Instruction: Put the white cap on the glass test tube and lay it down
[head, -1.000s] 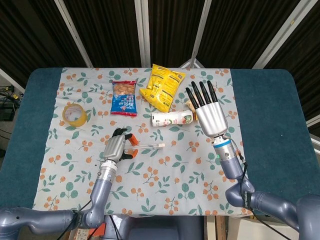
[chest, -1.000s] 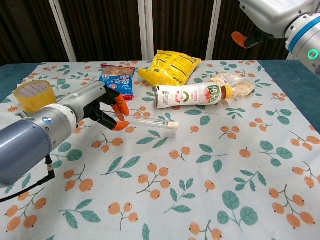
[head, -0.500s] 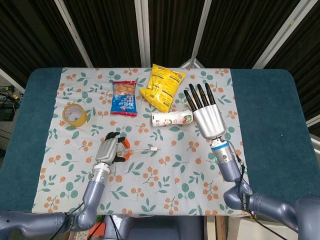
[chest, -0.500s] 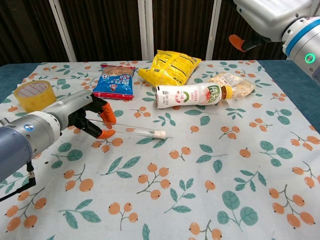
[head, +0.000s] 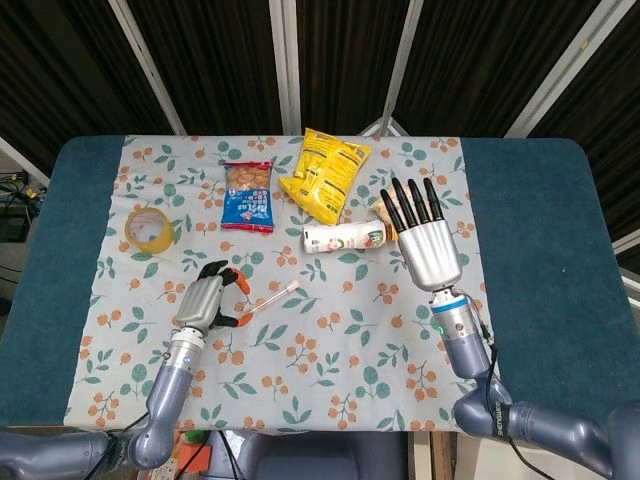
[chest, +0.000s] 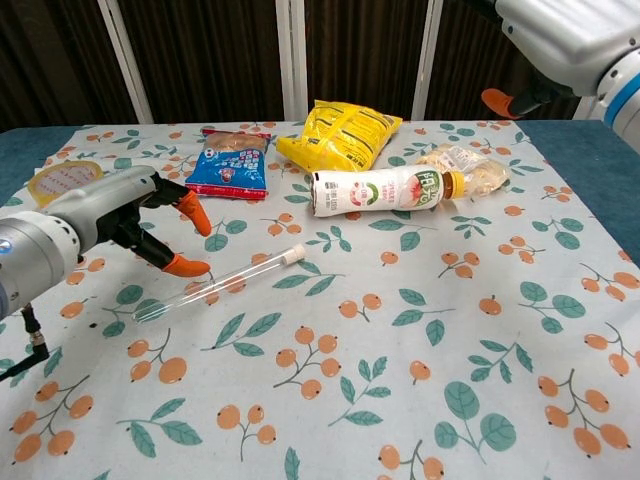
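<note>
Glass, slim and clear, the test tube (chest: 218, 287) with its white cap (chest: 293, 255) on lies flat on the floral tablecloth (chest: 420, 330), just beside the left hand (chest: 120, 215). That hand is released, fingers apart. The right hand (head: 428, 243) hovers spread and empty.

We see a white tablecloth (head: 330, 370) printed with orange berries and green leaves; on it, a yellow snack bag (head: 323, 173), a blue-and-red packet (head: 248, 196), yellow tape roll (head: 149, 229).
</note>
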